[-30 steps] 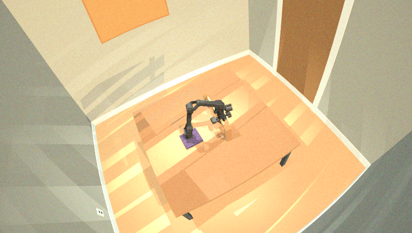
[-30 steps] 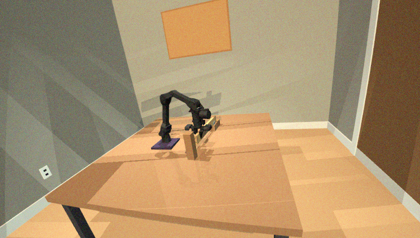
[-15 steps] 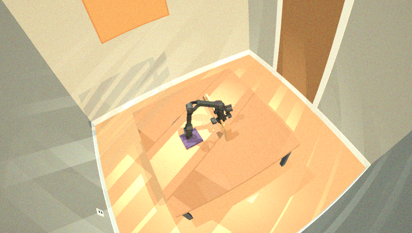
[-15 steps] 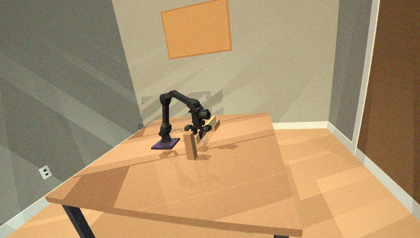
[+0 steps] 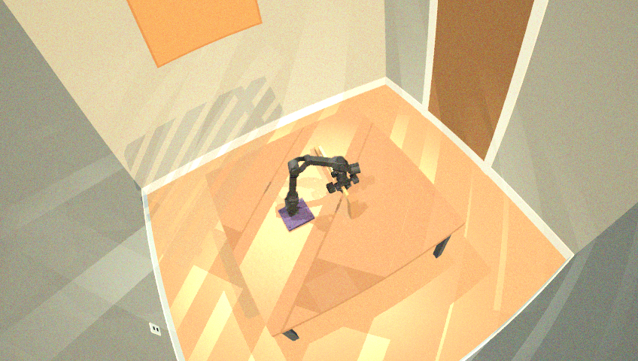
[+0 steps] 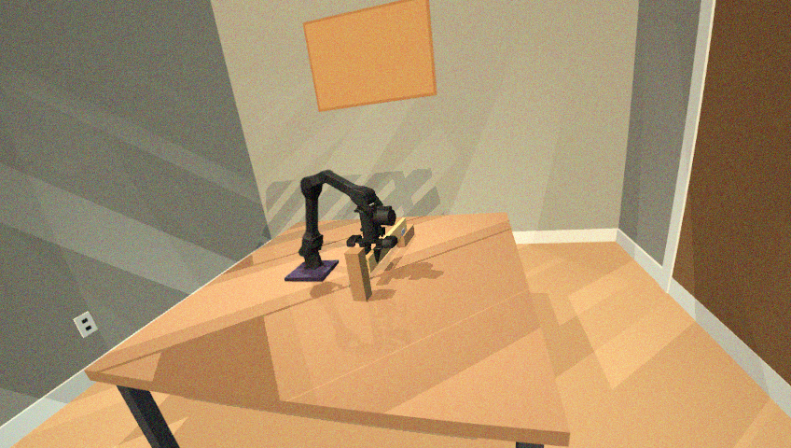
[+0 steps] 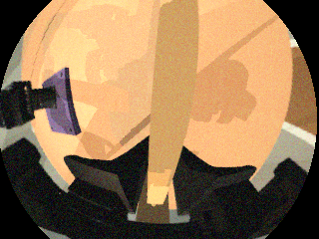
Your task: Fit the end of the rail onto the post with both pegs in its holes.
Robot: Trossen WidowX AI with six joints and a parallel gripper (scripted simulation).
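The long wooden rail [image 6: 395, 231] [image 7: 175, 75] runs from the low footboard block [image 6: 409, 236] at the back toward the upright wooden post [image 6: 358, 275]. My gripper [image 6: 376, 255] is shut on the rail close to its near end, beside the post. The near end is up off the table, and the rail looks about level. The post also shows below the gripper in the top view [image 5: 356, 208]. The fingers and the post hide the pegs and the holes, so I cannot tell whether the rail touches the post. The far end looks to be at the block; its seating in the bracket is too small to tell.
The arm's purple base plate [image 5: 295, 217] [image 6: 312, 271] [image 7: 64, 105] sits on the table [image 5: 402, 214] [image 6: 444, 343] to the left of the rail and post. The arm arches over from it to the rail. Strong light stripes and shadows cross the table.
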